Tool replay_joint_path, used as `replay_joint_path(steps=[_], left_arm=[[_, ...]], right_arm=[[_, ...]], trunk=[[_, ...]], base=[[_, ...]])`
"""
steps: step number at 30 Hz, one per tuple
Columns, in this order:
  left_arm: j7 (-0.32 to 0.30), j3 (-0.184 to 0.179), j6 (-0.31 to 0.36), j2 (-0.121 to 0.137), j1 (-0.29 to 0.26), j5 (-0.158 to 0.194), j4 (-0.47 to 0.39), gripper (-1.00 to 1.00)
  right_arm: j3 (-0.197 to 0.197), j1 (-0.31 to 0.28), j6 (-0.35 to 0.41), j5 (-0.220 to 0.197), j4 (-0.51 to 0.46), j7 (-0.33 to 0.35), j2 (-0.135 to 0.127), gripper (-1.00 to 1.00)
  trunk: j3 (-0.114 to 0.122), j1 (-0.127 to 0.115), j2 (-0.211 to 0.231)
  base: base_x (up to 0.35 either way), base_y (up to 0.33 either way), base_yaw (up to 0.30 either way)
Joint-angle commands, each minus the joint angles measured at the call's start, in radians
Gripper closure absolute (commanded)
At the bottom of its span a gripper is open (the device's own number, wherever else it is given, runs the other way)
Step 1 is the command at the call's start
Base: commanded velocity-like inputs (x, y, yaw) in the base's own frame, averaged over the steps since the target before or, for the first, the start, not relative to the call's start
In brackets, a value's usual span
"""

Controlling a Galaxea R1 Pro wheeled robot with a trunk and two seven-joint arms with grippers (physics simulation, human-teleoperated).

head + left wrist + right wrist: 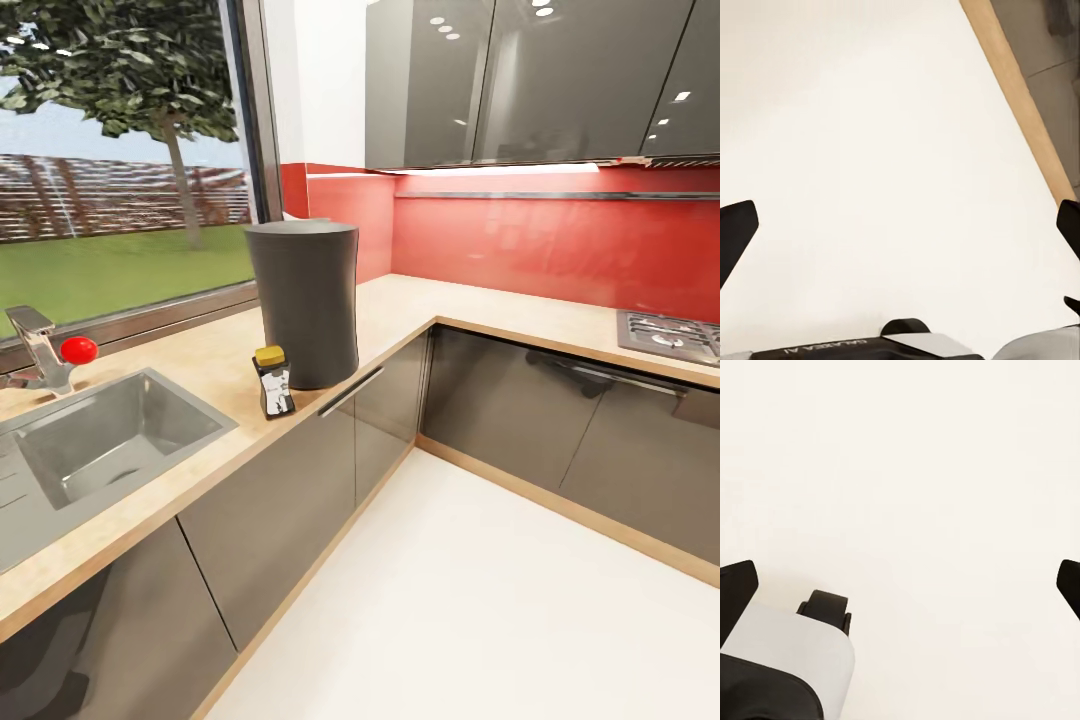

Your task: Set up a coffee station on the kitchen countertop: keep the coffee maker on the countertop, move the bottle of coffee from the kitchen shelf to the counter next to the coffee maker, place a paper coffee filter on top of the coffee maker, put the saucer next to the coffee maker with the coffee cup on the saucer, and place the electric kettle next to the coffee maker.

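Both my grippers hang spread and empty over the pale floor

My left gripper (900, 232) and right gripper (900, 585) have fingers wide apart, touching nothing. Ahead, the coffee maker (303, 303) stands on the beige countertop (190, 375), the bottle of coffee (273, 383) just beside it, the steel sink (100, 440) further left under the window

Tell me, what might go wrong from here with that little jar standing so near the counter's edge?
The bottle of coffee stands near the front edge of the countertop, so a careless brush could tip it to the floor. It also sits right beside the coffee maker, leaving little room there for other items. Both the left gripper and the right gripper are open and holding nothing.
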Motion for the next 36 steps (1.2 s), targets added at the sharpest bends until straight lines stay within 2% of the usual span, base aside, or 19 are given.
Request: replay_joint_path(steps=[1, 6, 31, 36], left_arm=[[0.0, 0.002, -0.007, 0.001, 0.0, 0.007, 0.005, -1.0], [-0.004, 0.041, -0.007, 0.001, 0.0, 0.006, 0.015, -1.0], [-0.004, 0.046, -0.006, 0.001, 0.0, 0.006, 0.018, -1.0], [-0.003, 0.046, -0.006, 0.001, 0.0, 0.006, 0.018, -1.0]], right_arm=[[0.004, 0.0, -0.003, 0.0, 0.001, 0.0, 0.0, -1.0], [0.005, 0.0, -0.003, 0.0, 0.001, 0.0, -0.001, -1.0], [0.004, 0.0, -0.003, 0.0, 0.002, 0.0, 0.0, -1.0], [0.004, 0.0, -0.003, 0.0, 0.002, 0.0, 0.0, -1.0]], trunk=[[-0.001, 0.0, 0.0], [-0.001, 0.0, 0.0], [-0.001, 0.0, 0.0], [-0.001, 0.0, 0.0]], base=[[0.0, 0.0, 0.0], [0.0, 0.0, 0.0], [0.0, 0.0, 0.0], [0.0, 0.0, 0.119]])
